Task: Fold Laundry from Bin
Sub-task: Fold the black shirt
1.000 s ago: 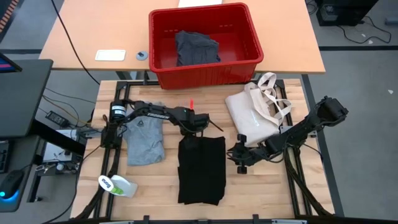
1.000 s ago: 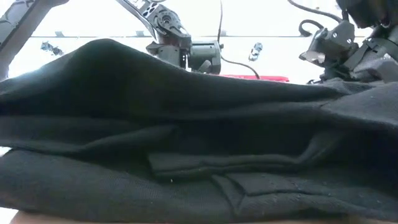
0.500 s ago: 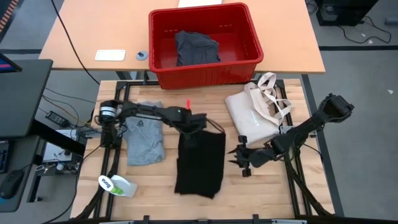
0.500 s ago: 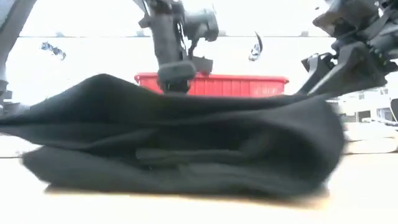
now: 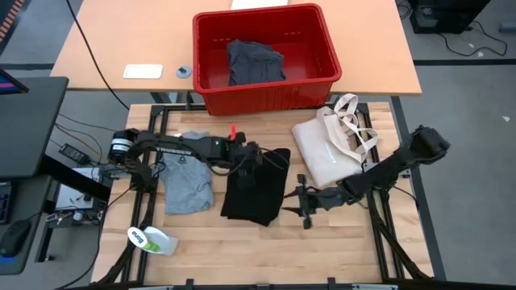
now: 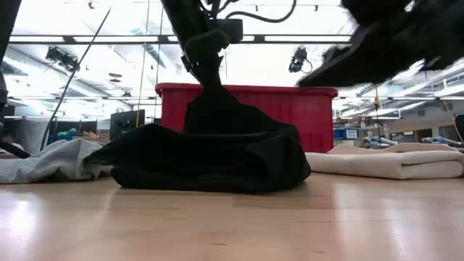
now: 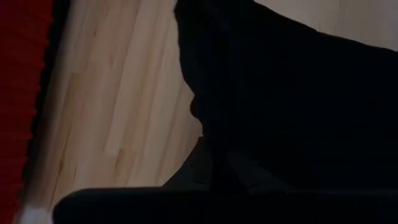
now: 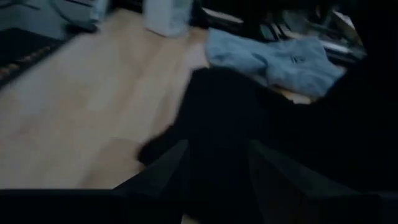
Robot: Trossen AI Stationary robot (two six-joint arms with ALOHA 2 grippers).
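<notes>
The large black garment [image 5: 254,189] lies bunched at the table's middle, and my left gripper [image 5: 244,156] is shut on its far end. That end rises to a peak [image 6: 210,101] while the rest sits heaped on the wood. My right gripper [image 5: 300,203] is open beside the garment's right edge, with black cloth [image 8: 217,118] just ahead of its fingers; I cannot tell if they touch it. A light grey T-shirt [image 5: 187,181] lies flat to the left. The red bin [image 5: 322,76] stands beyond the far edge, with a grey garment [image 5: 254,63] inside. My left gripper pinches the black garment's far end [image 6: 209,85] between its two fingers, slanting down from above and from the table's left. How many layers it has I cannot tell. The held part is lifted into a peak, and the garment's lower bulk [image 6: 210,159] rests on the table.
A cream tote bag [image 5: 330,149] lies at the table's far right, close behind my right arm. A white and green bottle [image 5: 153,239] lies near the front left corner. Bare wood shows along the table's near edge [image 5: 266,258].
My left gripper has shut on the black garment's far end, then risen. The garment lay long and flat. Its far end is now lifted and its near end has slid toward the far edge, bunching. My right gripper has tipped and shifted slightly left.
</notes>
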